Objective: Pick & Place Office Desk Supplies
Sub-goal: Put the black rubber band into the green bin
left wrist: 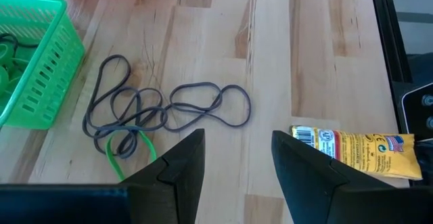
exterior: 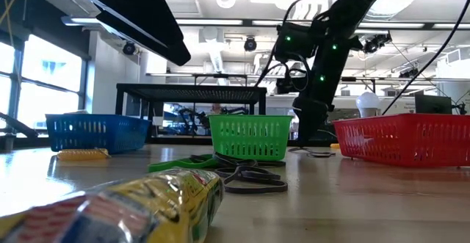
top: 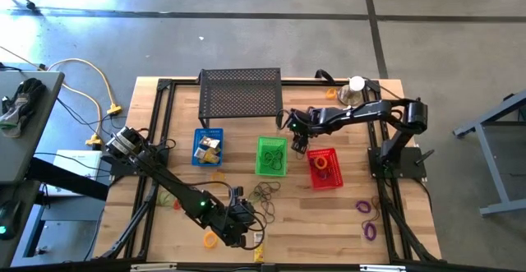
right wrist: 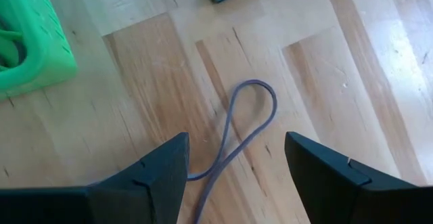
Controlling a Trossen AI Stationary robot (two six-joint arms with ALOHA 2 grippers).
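The purple loop (right wrist: pixel 240 126) runs out of the right wrist view between the right gripper's (right wrist: pixel 233 173) parted, empty fingers, beside the green basket (right wrist: pixel 30 41). The left gripper (left wrist: pixel 237 166), also open and empty, hangs over bare wood near tangled dark loops (left wrist: pixel 162 109) and a yellow packet (left wrist: pixel 358 149).

The left gripper (left wrist: pixel 237 173) hangs over the wooden table (left wrist: pixel 318 61), its two dark fingers (left wrist: pixel 179 170) apart with nothing between them. A tangle of dark loops (left wrist: pixel 162 109) lies just ahead, touching a green loop (left wrist: pixel 128 153). A green basket (left wrist: pixel 37 61) stands near the tangle; a yellow packet (left wrist: pixel 352 149) lies beside the other finger.
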